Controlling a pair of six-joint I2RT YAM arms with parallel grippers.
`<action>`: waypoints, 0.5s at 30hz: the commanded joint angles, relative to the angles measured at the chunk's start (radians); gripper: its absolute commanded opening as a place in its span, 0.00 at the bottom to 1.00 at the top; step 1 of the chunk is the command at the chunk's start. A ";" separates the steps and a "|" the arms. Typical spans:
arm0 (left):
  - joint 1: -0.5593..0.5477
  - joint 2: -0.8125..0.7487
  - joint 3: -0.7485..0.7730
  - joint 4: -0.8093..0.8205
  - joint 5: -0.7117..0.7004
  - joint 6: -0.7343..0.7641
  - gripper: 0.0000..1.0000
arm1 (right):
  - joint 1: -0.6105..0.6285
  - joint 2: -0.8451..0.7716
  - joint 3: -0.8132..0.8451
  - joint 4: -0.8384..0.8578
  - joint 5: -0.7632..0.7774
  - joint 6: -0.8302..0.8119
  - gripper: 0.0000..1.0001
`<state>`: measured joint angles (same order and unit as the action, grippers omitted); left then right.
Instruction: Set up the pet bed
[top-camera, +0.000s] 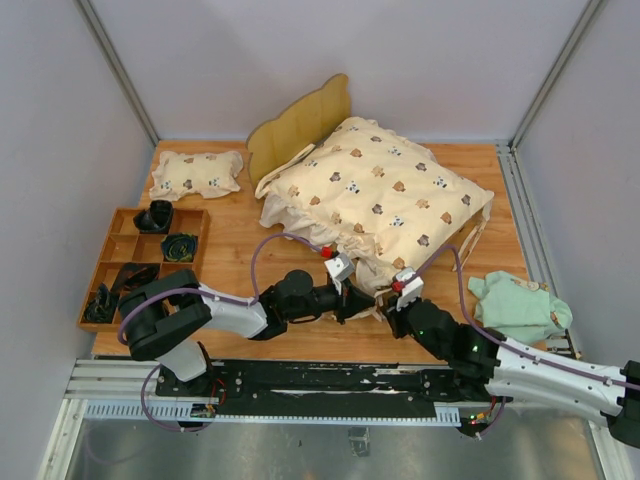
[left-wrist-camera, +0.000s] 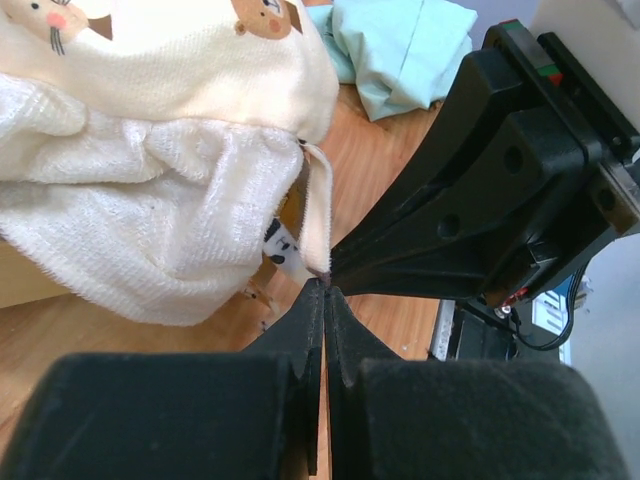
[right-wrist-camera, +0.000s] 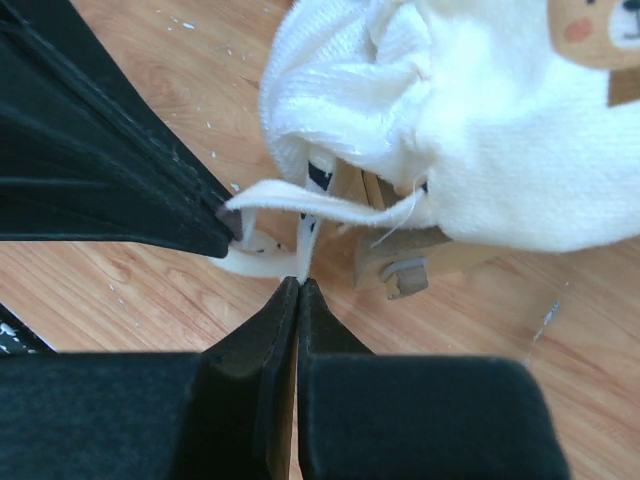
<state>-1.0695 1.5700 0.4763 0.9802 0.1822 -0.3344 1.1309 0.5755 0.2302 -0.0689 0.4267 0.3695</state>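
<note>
Broadly, my wooden table carries the pet bed at its back centre, with the wavy headboard upright and the rest buried under a cream bear-print quilt. At the left sits a wooden compartment tray. It holds a black cup-like piece in a back cell, a dark coil in the cell just nearer, and more black parts in the near cells. A folded mint cloth lies near the right edge, and a small matching pillow at the back left. At the quilt's near corner my grippers meet tip to tip. My left gripper is clenched on one cream tie, and my right gripper is clenched on a second tie.
</note>
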 joint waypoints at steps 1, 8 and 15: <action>-0.012 -0.023 -0.011 0.032 0.010 0.010 0.00 | -0.008 -0.038 -0.004 0.038 -0.038 -0.077 0.00; -0.013 -0.020 -0.012 0.034 0.008 0.007 0.00 | -0.008 -0.102 -0.045 0.091 -0.043 -0.156 0.00; -0.013 -0.010 -0.004 0.034 0.026 0.002 0.00 | -0.007 -0.103 -0.091 0.110 -0.008 -0.157 0.00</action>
<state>-1.0702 1.5692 0.4759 0.9802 0.1860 -0.3347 1.1309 0.4805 0.1844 -0.0093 0.3862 0.2417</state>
